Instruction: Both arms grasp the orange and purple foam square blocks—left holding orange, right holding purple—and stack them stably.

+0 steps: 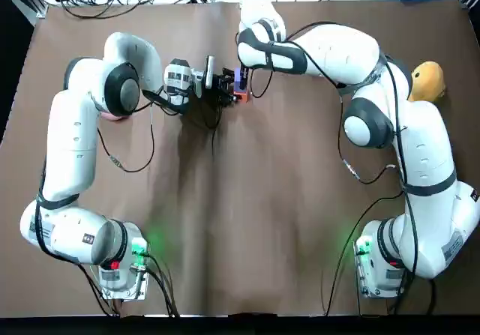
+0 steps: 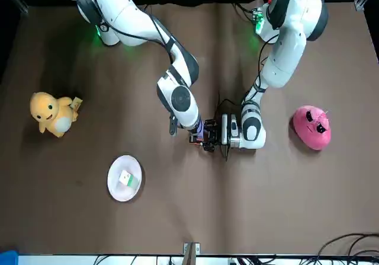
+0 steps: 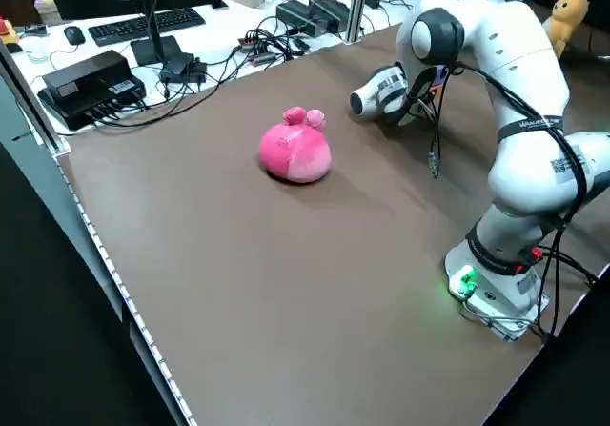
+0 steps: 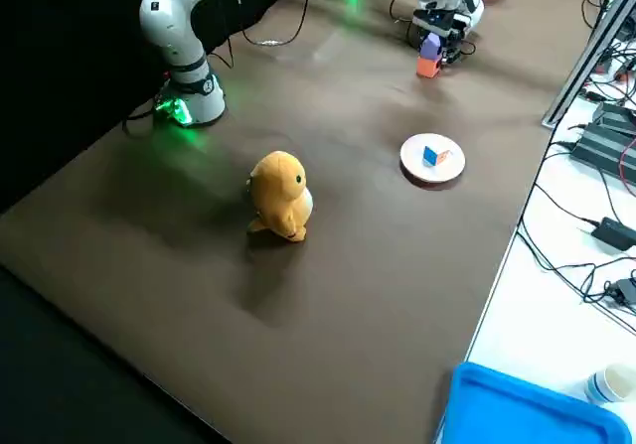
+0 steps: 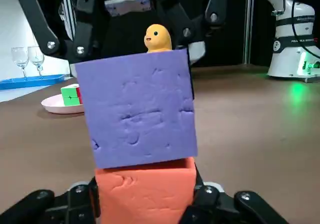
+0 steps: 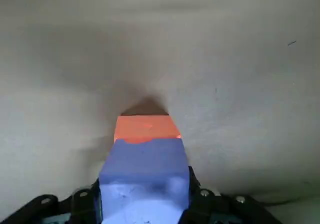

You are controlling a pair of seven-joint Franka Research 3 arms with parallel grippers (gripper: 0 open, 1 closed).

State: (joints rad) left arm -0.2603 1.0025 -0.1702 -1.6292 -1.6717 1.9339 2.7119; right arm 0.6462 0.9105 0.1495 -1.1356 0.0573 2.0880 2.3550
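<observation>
Purple block (image 5: 137,116): we see it sitting on the orange block (image 5: 145,191), slightly askew and overhanging one side, at the far middle of the table (image 1: 247,215).
Risk: we judge that an uneven release, or a pad dragging on the way out, could twist the soft purple foam off its base.
Left gripper (image 1: 223,89): lies low and sideways, fingers clamped on the orange block.
Right gripper (image 6: 144,189): reaches down from above, fingers pinching the purple block.
</observation>
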